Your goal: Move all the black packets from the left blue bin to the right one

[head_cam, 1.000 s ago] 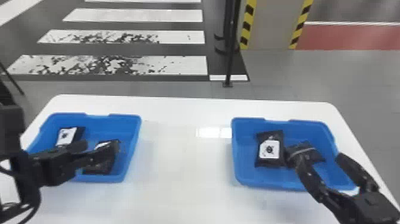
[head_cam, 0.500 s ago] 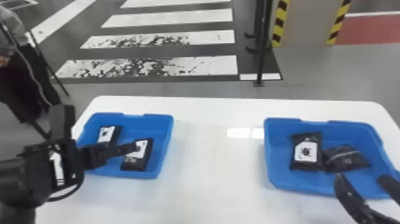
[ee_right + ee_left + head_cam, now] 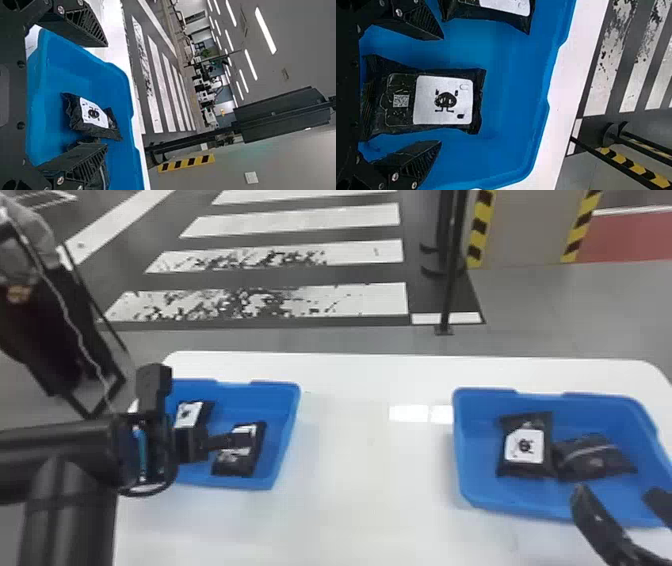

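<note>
In the head view my left gripper (image 3: pixel 234 441) is over the left blue bin (image 3: pixel 286 430), above the nearer of two black packets (image 3: pixel 240 464). The left wrist view has this packet (image 3: pixel 445 101) between the spread fingers of the left gripper (image 3: pixel 441 90), which do not touch its sides. The other packet (image 3: pixel 189 415) lies farther back to the left. My right gripper (image 3: pixel 617 496) stands open at the front edge of the right blue bin (image 3: pixel 470 490); the right wrist view shows the gripper (image 3: pixel 107 96) empty. Two packets, one label-up (image 3: pixel 525 445) and one darker (image 3: pixel 595 457), lie side by side there.
Both bins stand on a white table (image 3: pixel 370 500), with bare tabletop between them. Behind the table a dark post (image 3: pixel 450 290) rises from the floor. A cart-like dark object (image 3: pixel 55 325) stands beyond the table's left corner.
The head view has swung left. My right gripper has barely moved at the right bin's front edge. The left gripper has come down and sideways over the nearer packet.
</note>
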Motion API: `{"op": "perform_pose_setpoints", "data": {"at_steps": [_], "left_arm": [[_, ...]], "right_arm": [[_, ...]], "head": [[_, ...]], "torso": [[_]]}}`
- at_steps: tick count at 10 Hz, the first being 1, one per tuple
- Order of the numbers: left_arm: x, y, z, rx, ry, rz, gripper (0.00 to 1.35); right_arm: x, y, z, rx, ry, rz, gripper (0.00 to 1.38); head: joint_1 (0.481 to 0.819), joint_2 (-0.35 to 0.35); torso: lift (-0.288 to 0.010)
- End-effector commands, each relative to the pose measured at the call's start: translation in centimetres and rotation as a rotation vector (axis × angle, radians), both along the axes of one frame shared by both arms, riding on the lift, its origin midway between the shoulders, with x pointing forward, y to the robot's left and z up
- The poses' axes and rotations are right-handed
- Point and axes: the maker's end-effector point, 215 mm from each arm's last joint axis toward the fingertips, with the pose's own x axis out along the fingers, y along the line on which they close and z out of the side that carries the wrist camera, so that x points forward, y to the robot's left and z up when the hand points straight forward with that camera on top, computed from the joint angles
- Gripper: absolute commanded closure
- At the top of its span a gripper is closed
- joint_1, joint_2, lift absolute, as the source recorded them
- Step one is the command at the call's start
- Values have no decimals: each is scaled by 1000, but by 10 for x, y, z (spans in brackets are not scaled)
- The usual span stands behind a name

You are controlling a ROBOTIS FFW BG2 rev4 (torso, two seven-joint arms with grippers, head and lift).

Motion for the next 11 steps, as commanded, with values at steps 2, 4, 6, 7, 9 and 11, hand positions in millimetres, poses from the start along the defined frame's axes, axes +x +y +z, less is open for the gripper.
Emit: {"op": "perform_pose_setpoints", "data": {"at_steps": [2,4,6,7,9,11], "left_arm": [[8,-20,-9,-12,29,-38,407],[2,-27,-21,-15,77,-51,766],[-4,-21,-30,16,115,-58,1131],[2,-18,-27,18,83,-59,1167],[7,-16,7,49,4,-71,1207],[0,-17,48,63,-95,-83,1207]], "right_arm": [[0,1,-6,23,13,0,137],[1,1,-7,31,14,-1,142],[0,1,-7,39,16,-2,144],[0,2,-7,48,17,-2,147],[0,2,-6,50,13,0,148],[2,4,0,52,3,5,148]], "head": [[695,133],[695,119],[695,109],[695,110],[695,120],[695,125]], "torso": [[-150],[-150],[-150],[-150],[-150],[-150]]}}
